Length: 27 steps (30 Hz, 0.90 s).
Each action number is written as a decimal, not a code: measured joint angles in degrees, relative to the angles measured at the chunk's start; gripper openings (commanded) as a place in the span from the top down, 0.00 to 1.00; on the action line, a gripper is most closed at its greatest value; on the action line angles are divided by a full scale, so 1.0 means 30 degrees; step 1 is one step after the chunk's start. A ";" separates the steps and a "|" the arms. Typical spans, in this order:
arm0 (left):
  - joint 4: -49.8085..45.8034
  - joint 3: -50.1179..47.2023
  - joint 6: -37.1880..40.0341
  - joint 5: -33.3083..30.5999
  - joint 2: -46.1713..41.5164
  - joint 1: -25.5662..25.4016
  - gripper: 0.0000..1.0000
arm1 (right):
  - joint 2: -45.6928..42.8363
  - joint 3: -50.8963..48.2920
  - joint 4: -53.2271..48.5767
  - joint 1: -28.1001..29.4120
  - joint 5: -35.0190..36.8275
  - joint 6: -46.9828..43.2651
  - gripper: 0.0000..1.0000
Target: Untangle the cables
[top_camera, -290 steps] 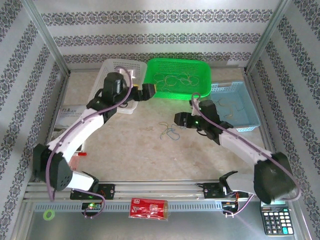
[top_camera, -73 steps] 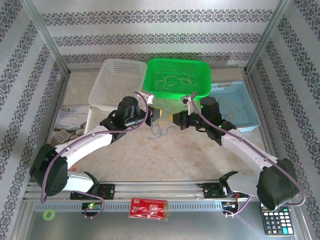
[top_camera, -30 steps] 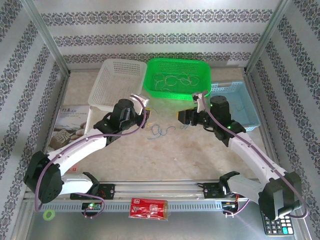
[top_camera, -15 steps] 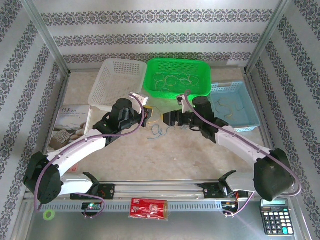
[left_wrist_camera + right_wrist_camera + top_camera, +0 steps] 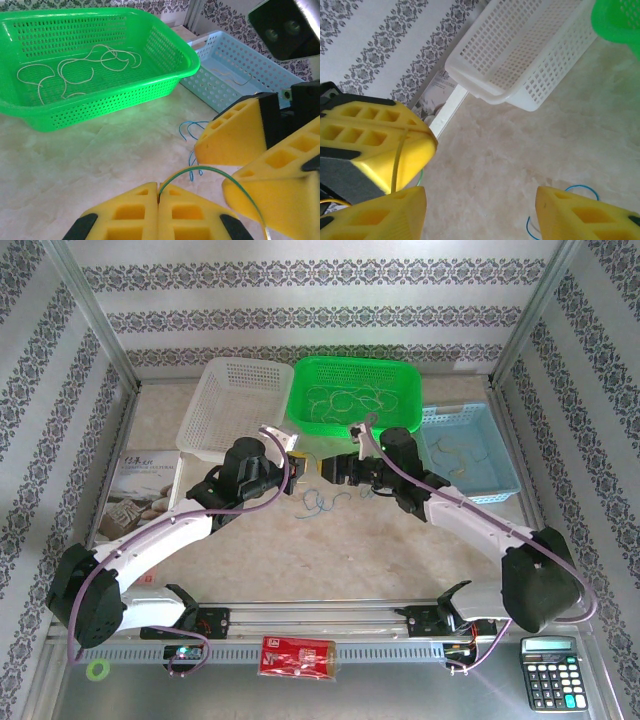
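Note:
My left gripper point(image 5: 297, 468) point(image 5: 159, 192) is shut on a thin green cable point(image 5: 202, 168) above the middle of the table. The cable arcs right and runs across the lower of my right gripper's yellow fingers point(image 5: 235, 137). My right gripper point(image 5: 325, 470) point(image 5: 480, 215) stands open, close to the left one. The left gripper's fingers point(image 5: 370, 140) show in the right wrist view with a thin wire along their seam. Blue cables point(image 5: 320, 503) point(image 5: 186, 131) point(image 5: 575, 188) lie loose on the table just below both grippers.
A green basket point(image 5: 400, 370) point(image 5: 170, 45) at the back holds several cream cables point(image 5: 345, 398). A white basket point(image 5: 225, 405) point(image 5: 520, 60) stands to its left and a pale blue basket point(image 5: 490, 455) point(image 5: 235, 70) with a few wires to its right. Printed sheets point(image 5: 140, 485) lie at the table's left edge.
My right gripper has swung left until its open fingers are close to the left gripper's tips. The left gripper has come down and shut on the green cable.

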 measured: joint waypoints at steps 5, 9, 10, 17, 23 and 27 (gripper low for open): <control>0.0000 0.0000 0.0007 -0.0102 0.0000 0.0000 1.00 | -0.1617 -0.0794 0.0044 -0.0204 0.0452 0.0240 0.40; 0.0000 0.0000 0.0007 -0.0138 0.0000 0.0000 1.00 | -0.1996 -0.0809 0.0189 -0.0138 0.0532 0.0393 0.37; 0.0000 0.0000 0.0007 -0.0138 0.0000 0.0000 1.00 | -0.1989 -0.0809 0.0204 -0.0044 0.0590 0.0466 0.36; 0.0007 0.0000 0.0007 -0.0138 0.0000 0.0000 1.00 | -0.0729 -0.0386 0.0364 0.0933 0.0743 0.0590 0.35; 0.0007 0.0000 0.0007 -0.0131 0.0000 0.0000 1.00 | 0.1013 0.0342 0.0554 0.1421 0.0801 0.0568 0.98; 0.0015 0.0000 0.0007 0.0029 0.0000 0.0000 0.94 | 0.1042 0.0401 0.0452 0.1355 0.0801 0.0510 1.00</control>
